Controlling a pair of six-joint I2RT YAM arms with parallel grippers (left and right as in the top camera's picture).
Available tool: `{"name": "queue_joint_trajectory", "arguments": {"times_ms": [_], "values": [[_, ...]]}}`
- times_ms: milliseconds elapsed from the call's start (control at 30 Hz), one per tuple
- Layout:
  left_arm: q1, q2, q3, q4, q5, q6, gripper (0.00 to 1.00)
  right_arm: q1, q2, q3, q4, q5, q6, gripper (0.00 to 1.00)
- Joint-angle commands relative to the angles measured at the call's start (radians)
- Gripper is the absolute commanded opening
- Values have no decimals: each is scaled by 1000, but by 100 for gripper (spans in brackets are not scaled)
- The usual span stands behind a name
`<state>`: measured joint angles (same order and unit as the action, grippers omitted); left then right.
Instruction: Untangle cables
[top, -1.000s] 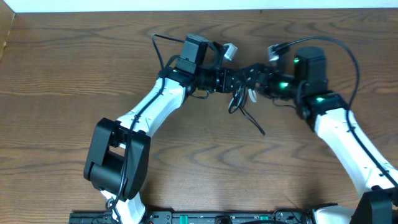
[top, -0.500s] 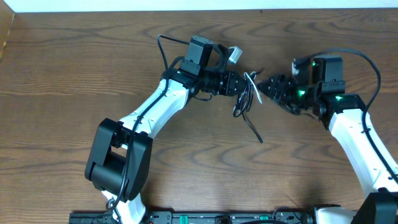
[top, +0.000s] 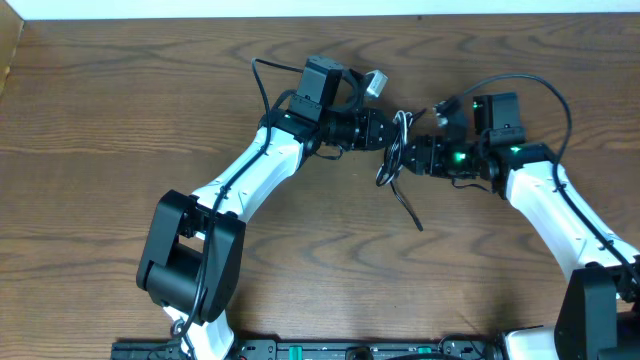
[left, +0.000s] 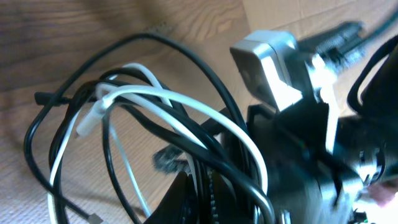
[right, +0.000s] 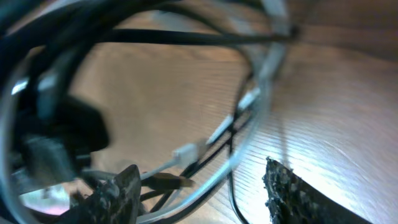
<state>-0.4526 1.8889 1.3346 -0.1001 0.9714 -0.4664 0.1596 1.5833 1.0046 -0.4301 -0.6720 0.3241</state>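
The black cable (top: 398, 196) and the white cable (top: 402, 128) hang tangled between my two grippers at the table's far middle. My left gripper (top: 393, 143) is shut on the bundle; in the left wrist view black loops (left: 205, 134) and the white cable (left: 205, 112) run into its jaws (left: 280, 199). My right gripper (top: 412, 155) is open, its fingers on either side of the loops. In the right wrist view the white cable (right: 242, 146) and the black cable (right: 205, 165) pass between the spread fingers (right: 199, 193). A black end trails toward the front of the table (top: 410, 215).
The wooden table (top: 120, 120) spreads all around. A small grey connector (top: 374, 85) on the left arm sits behind the tangle. A pale wall edge (top: 300, 8) runs along the back. Thick black arm wires (top: 545, 95) loop over the right arm.
My right gripper pulled back to the right, away from the bundle, then moved left again to the cables. The left gripper kept hold of the tangle.
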Motion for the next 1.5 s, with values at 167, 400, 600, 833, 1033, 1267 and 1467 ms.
{"name": "queue_joint_trajectory", "arguments": {"times_ms": [167, 400, 600, 833, 1033, 1267, 1467], "values": [[3, -14, 11, 26, 6, -147, 7, 20, 5, 9, 55, -126, -148, 65], [3, -14, 11, 60, -2, -217, 7, 71, 5, 9, 96, -113, -146, 61], [11, -14, 11, 57, -50, -216, 7, 55, 5, 9, 35, -3, -142, 61], [20, -14, 11, 56, -50, -216, 7, 10, 5, 9, -13, 0, -193, 61], [20, -14, 11, 16, -106, -206, 8, -2, 5, 9, -2, -66, -237, 61], [20, -14, 11, -40, -175, -202, 7, -33, 5, 9, 54, -257, -277, 62], [19, -14, 11, -41, -175, -205, 8, 14, 7, 9, 63, -215, -277, 61]]}}
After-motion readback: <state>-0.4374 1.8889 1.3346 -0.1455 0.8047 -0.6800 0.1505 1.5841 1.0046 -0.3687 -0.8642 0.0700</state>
